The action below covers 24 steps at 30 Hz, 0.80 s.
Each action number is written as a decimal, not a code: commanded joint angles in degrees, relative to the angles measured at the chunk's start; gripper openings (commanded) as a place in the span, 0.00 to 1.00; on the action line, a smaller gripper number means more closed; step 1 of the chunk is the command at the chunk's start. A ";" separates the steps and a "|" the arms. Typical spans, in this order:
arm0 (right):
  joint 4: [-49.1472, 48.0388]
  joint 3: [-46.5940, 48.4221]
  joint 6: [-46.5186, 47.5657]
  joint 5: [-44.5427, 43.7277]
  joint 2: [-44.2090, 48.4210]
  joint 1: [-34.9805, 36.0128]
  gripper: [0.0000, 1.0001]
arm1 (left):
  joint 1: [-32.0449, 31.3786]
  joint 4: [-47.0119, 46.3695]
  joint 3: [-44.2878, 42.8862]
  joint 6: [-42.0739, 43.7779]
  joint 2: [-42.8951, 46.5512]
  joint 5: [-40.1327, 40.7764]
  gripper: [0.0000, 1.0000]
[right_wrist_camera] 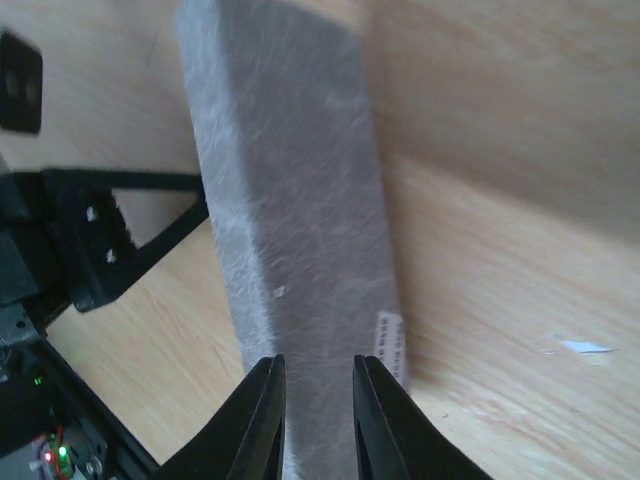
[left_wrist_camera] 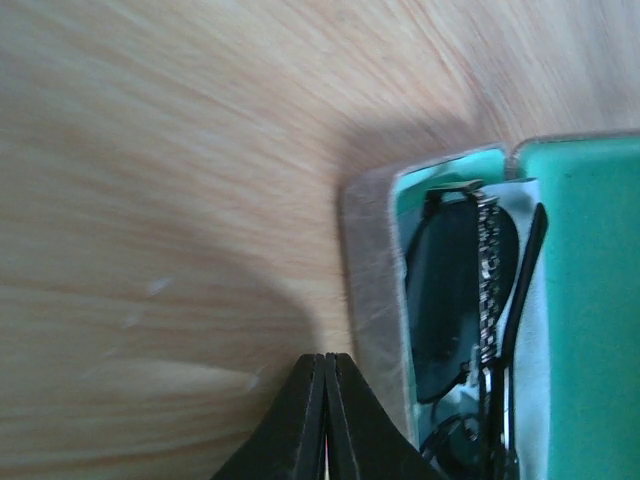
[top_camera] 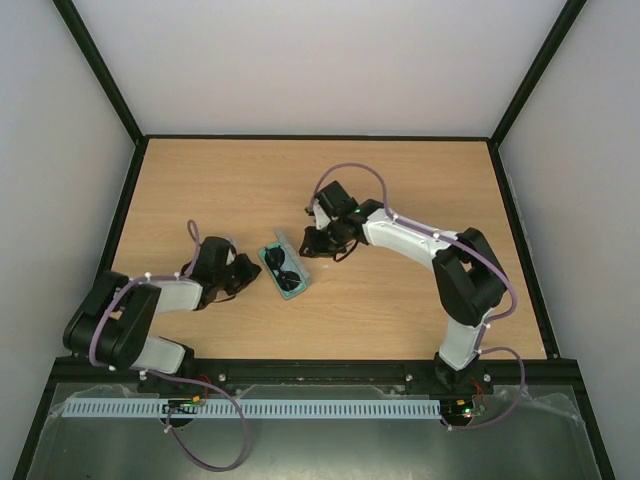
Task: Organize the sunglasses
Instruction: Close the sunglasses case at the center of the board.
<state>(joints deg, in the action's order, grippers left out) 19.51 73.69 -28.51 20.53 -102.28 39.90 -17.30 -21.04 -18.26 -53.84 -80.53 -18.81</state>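
Note:
The sunglasses (top_camera: 283, 267) lie folded inside the open grey case (top_camera: 272, 248) near the middle of the table. In the left wrist view their dark lens (left_wrist_camera: 450, 300) and temple arms rest on the green lining (left_wrist_camera: 590, 300). My left gripper (top_camera: 250, 273) is shut and empty, with its tips (left_wrist_camera: 327, 358) just outside the case's grey rim (left_wrist_camera: 372, 290). My right gripper (top_camera: 308, 240) is on the far side of the case, over the lid's grey outer face (right_wrist_camera: 290, 200). Its fingers (right_wrist_camera: 318, 365) stand a narrow gap apart, with nothing pinched between them.
Bare wooden tabletop (top_camera: 400, 190) surrounds the case, with black frame rails along the edges. Part of the left arm's black gripper (right_wrist_camera: 90, 240) shows beyond the lid in the right wrist view. A small white label (right_wrist_camera: 390, 345) sits on the lid.

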 commanded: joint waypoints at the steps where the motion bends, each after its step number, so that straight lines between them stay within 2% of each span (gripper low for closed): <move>1: 0.61 0.84 -0.42 2.32 -3.03 3.25 0.22 | -2.27 -1.99 -1.67 -1.86 -5.99 1.68 0.02; 11: 0.66 2.65 -1.23 0.98 -5.83 7.47 0.21 | -3.54 -7.96 -2.23 -3.36 -10.97 0.78 0.02; 24: 1.91 6.37 -0.67 -0.30 -12.54 8.95 0.21 | -3.35 -11.54 -0.46 -3.93 -11.25 -1.03 0.02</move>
<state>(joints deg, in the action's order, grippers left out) 18.06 79.68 -29.56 21.47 -110.37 48.10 -20.14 -34.70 -20.56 -57.76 -90.54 -18.63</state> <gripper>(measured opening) 0.210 0.024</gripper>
